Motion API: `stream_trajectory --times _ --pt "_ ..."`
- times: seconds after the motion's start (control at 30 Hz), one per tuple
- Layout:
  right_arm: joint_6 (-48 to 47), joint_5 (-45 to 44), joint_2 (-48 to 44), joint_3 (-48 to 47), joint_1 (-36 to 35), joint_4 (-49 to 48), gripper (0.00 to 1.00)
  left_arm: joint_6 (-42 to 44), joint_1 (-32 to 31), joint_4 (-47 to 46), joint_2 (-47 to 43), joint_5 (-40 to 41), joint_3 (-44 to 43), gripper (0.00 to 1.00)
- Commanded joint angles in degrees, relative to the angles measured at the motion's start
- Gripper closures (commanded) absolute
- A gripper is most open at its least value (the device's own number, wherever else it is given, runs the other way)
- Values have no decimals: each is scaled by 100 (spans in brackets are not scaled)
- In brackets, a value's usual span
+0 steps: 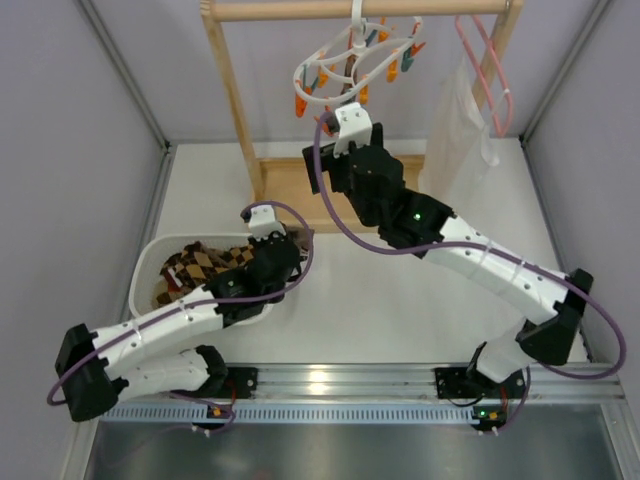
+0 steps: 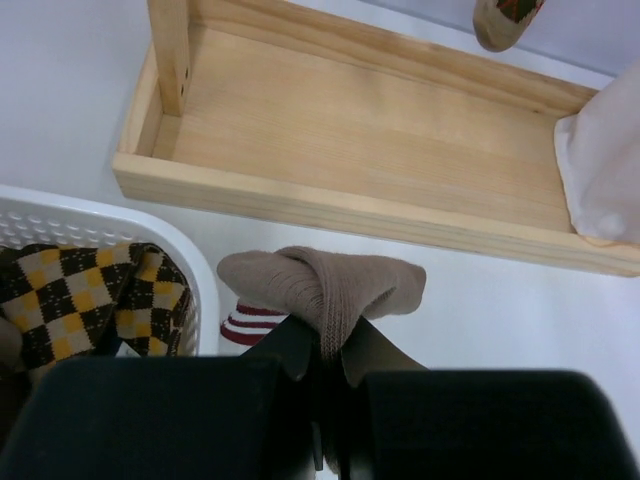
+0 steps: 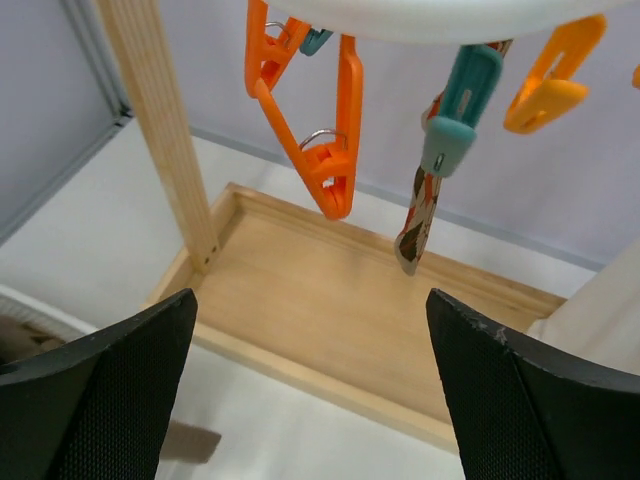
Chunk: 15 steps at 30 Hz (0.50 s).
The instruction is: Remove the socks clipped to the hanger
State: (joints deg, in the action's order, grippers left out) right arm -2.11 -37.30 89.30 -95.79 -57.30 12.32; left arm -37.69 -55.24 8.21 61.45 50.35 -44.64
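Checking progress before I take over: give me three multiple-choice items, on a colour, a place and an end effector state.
1. The pin holding the clipped sock on the hanger is: A teal, B orange, C white.
2. The tan sock in the left end effector is: A in the basket, B just outside the basket, C on the hanger.
3. The right end effector is: A open, B shut on a sock, C shut, empty.
Answers: A, that pin is teal; B, it hangs outside the basket rim; A, its fingers stand wide apart.
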Motion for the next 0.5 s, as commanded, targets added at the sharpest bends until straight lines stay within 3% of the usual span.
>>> stream_trajectory --times 0.0,0.07,0.2,0.47 --pt "615 714 -930 593 -97 -467 7 139 5 84 -597 106 35 100" --pt "764 873 -1387 894 -97 -493 0 244 14 435 -774 212 -62 100" --pt "835 1181 -2099 1867 -106 -458 1 306 5 1006 -1370 458 -273 100" --pt "1221 848 -3436 3460 -106 -520 0 26 5 2183 -2032 792 -791 100"
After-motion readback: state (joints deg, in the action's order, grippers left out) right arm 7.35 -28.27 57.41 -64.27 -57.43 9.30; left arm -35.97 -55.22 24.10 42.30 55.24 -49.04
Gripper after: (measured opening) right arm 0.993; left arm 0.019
